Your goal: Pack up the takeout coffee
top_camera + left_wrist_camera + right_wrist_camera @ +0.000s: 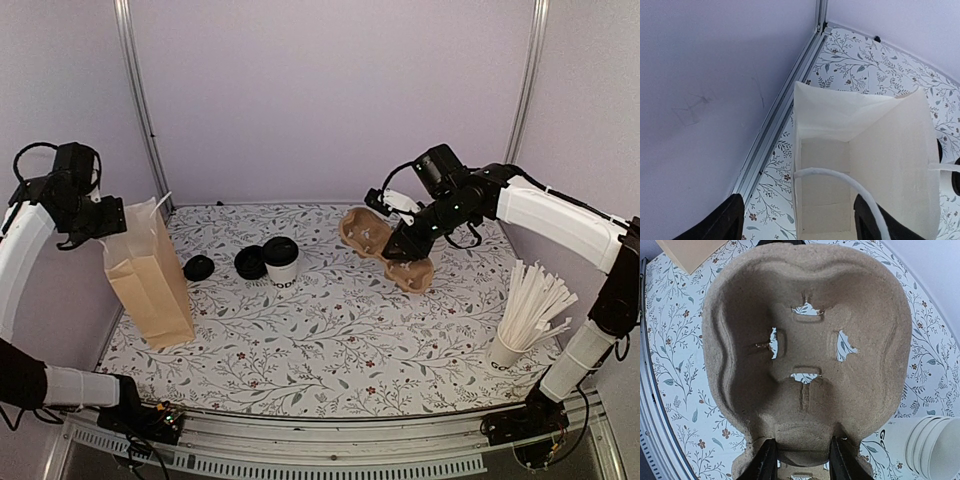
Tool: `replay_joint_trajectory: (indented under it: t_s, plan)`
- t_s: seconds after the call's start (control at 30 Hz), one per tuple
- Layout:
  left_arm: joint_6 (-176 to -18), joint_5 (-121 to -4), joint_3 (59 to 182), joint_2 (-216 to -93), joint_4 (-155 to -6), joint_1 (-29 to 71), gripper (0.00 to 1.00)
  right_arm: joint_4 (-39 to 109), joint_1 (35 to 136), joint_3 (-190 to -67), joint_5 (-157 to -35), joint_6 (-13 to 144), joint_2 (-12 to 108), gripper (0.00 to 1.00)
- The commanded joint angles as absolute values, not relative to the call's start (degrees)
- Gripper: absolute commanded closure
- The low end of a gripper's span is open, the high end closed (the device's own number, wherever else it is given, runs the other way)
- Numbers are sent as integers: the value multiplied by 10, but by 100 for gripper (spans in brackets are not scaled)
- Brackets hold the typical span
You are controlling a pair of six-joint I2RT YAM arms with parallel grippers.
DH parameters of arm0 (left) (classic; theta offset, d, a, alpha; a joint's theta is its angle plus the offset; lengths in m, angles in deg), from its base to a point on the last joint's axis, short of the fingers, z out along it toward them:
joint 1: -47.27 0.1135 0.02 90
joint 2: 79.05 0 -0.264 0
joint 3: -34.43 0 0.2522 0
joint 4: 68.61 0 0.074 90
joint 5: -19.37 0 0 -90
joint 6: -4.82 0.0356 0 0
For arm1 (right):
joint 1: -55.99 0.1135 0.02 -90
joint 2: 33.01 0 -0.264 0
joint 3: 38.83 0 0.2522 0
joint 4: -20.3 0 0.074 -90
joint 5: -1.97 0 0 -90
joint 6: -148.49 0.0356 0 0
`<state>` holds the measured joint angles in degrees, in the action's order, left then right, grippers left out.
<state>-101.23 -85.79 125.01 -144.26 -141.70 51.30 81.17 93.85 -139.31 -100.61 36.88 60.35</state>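
The coffee (281,262) stands upright on the table (330,340) with its lid on, between the two arms and well apart from both claws. The left claw (108,220) hangs over the top of the bag (150,285), off to the coffee's left. The right claw (398,248) is off to its right, pinching the narrow middle of the carrier (372,235), which sits tilted. Whether the carrier's lower end touches the table cannot be told. Two loose lids (249,262) lie to the left of the coffee, one just beside it and the other nearer the bag. In the left wrist view the fingers (722,222) are spread wide over the bag's open mouth, gripping nothing. The white handle (840,177) arcs across toward one finger, and contact there is unclear. Dark shapes at that view's right edge are cut off behind the bag wall and too partial to name. The right wrist view is almost filled by the inside of one of the carrier's wells, with table showing only through its slots and round its edge. A stack of white cups (932,445) is cut off at the lower right corner.
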Motion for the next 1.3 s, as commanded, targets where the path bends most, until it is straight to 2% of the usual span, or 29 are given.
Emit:
replay_joint_trajectory:
  t_s: [0.0, 0.07, 0.27, 0.63, 0.77, 0.93, 1.1, 1.27]
  plan:
    - [-1013, -849, 1246, -1454, -1406, 526, 23, 806, 939, -1394, -1012, 367, 588, 65]
    - [-1011, -853, 1247, -1460, -1406, 531, 28, 803, 939, -1390, -1013, 367, 586, 65]
    - [-1012, -862, 1246, -1470, -1403, 537, 55, 800, 939, -1389, -1018, 368, 587, 65]
    - [-1023, -902, 1241, -1480, -1420, 540, 67, 800, 939, -1390, -1021, 368, 589, 65]
    - [-1015, -897, 1237, -1479, -1401, 540, 84, 799, 939, -1389, -1022, 369, 590, 65]
    - [-1001, -876, 1245, -1472, -1377, 537, 100, 797, 939, -1386, -1014, 366, 588, 66]
    - [-982, -838, 1274, -1474, -1396, 518, 100, 801, 939, -1406, -1003, 363, 579, 66]
    - [-976, -841, 1342, -1462, -1424, 423, 100, 808, 939, -1440, -1004, 344, 557, 66]
